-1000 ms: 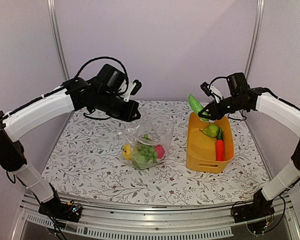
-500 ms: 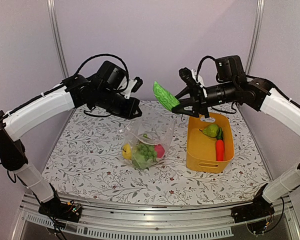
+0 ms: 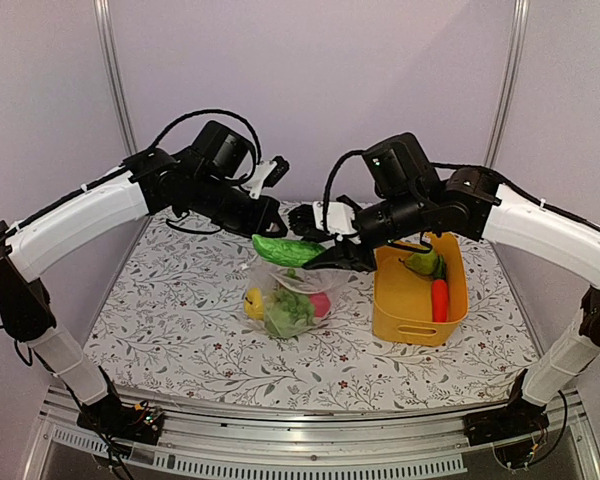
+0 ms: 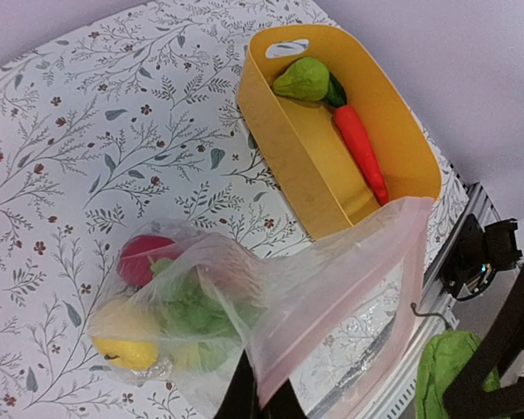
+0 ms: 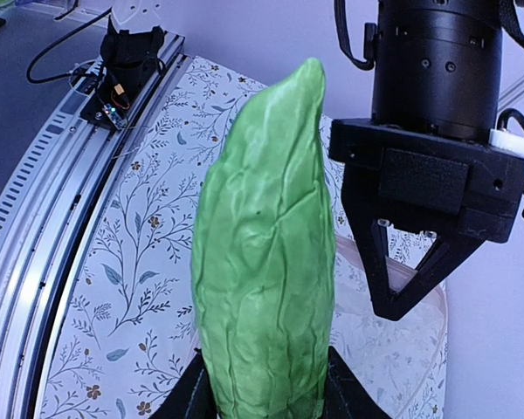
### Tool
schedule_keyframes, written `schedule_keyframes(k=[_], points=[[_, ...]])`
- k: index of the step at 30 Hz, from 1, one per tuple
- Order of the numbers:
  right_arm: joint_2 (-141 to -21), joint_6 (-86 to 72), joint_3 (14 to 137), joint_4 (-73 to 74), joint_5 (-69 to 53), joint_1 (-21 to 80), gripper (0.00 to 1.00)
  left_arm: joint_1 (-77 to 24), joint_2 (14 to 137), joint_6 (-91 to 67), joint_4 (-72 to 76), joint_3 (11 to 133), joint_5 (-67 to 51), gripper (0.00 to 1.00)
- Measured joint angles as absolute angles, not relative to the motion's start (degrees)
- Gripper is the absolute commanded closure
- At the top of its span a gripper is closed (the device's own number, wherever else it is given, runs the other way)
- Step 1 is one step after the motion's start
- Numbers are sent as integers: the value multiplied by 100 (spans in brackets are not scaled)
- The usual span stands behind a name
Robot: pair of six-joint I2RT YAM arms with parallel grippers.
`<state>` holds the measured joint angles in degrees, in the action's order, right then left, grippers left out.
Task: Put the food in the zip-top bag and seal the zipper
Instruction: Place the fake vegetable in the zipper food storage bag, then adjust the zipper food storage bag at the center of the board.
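Green cucumber (image 3: 287,250), clamped lengthwise in the right gripper (image 3: 320,257), hangs just above the zip-top bag (image 3: 298,290). Left gripper (image 3: 267,220) pinches the bag's rim, jaws fully closed.

From here, the left gripper (image 3: 268,220) pinches the bag (image 3: 298,282) by its top edge, and the bag stands on the flowered table (image 3: 180,320). Just beside it, the right gripper (image 3: 328,254) clasps one end of a cucumber (image 3: 285,250), which lies level over the bag's mouth. The bag holds a yellow piece (image 3: 253,303), grapes (image 3: 290,310) and a red piece (image 3: 321,303). To its right, a yellow basket (image 3: 405,310) holds a pear (image 3: 423,262) and a carrot (image 3: 439,300).
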<state>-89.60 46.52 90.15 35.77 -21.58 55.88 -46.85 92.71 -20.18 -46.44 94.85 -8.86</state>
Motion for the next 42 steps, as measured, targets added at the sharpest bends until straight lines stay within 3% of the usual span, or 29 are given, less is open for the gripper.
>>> schedule_keyframes(k=[23,25,31,42], points=[[-9620,5127,8903,3164,-873,5588,62,-4670,9227,-1868,-4727,9376,-1066,100],[-9629,5133,8888,3175,-753,5588,60,-4668,9225,-1861,-4727,9376,-1059,100],[-9826,5054,9131,3520,-458,5594,39,-4659,9223,-1863,-4727,9376,-1017,100],[-9797,4825,9491,4327,-799,5846,39,-4646,9225,-1863,-4724,9376,-1004,100]])
